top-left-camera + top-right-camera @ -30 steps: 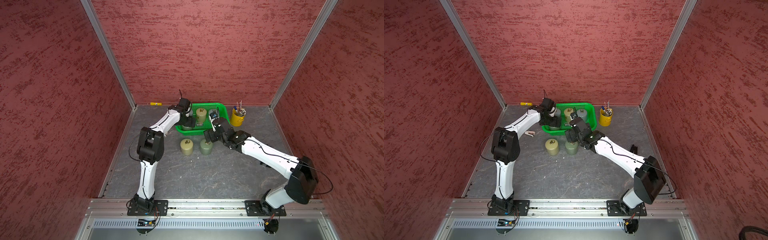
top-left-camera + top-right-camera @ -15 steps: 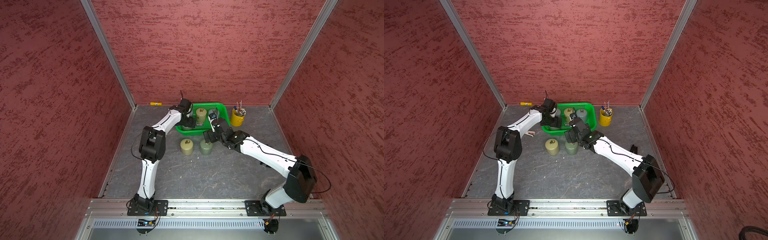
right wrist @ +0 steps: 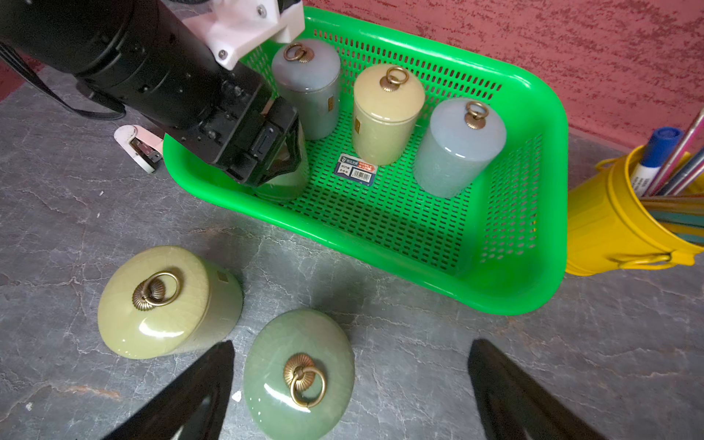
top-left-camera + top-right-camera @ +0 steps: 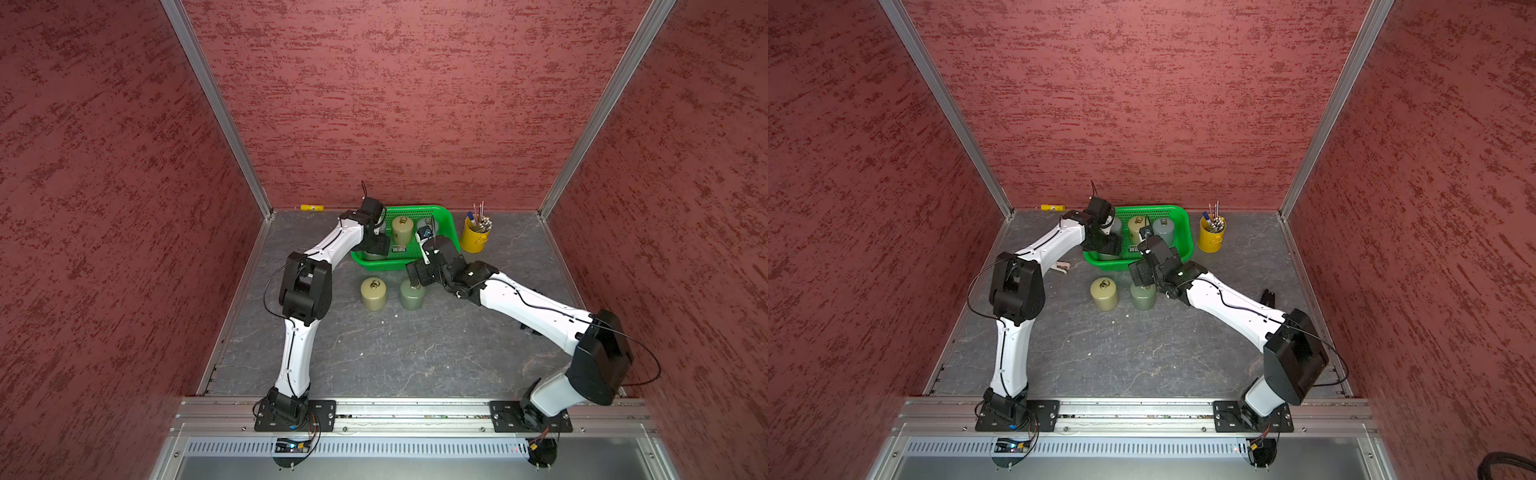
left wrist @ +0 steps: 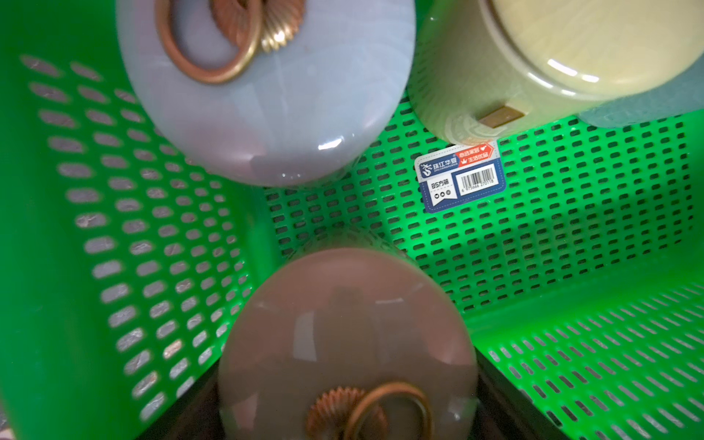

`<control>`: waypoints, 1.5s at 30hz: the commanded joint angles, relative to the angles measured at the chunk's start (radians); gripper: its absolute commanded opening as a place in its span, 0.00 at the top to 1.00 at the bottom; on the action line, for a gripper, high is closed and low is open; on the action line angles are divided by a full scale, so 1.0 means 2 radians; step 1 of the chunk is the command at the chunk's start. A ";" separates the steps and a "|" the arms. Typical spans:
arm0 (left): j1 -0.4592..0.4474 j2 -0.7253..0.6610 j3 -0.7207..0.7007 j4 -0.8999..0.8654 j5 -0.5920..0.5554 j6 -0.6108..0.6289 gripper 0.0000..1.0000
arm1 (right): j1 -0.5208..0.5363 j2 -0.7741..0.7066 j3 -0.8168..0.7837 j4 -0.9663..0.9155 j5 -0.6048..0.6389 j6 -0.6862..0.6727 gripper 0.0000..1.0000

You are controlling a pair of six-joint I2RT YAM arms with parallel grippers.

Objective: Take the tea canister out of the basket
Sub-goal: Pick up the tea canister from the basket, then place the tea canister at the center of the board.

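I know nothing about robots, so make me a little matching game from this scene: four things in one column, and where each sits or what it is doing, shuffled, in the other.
Things
1. left gripper
2. right gripper
3. yellow bucket
4. barcode label

Places and states
A. stuck on the floor of the basket
B. open, over the green canister standing on the table
C. holds pens, stands beside the basket
D. shut on a tea canister inside the basket

Pairs: 1-D, 2-B, 3-C, 4-A
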 commanded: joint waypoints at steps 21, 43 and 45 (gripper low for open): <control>-0.060 -0.088 0.066 -0.025 0.019 0.017 0.43 | -0.062 -0.096 -0.002 -0.003 -0.009 0.007 0.01; -0.189 -0.109 0.089 -0.043 0.066 0.020 0.41 | -0.164 -0.145 -0.048 -0.020 -0.005 0.055 0.01; -0.203 -0.110 0.084 -0.038 0.066 0.019 0.41 | -0.176 -0.140 -0.045 -0.027 -0.007 0.058 0.01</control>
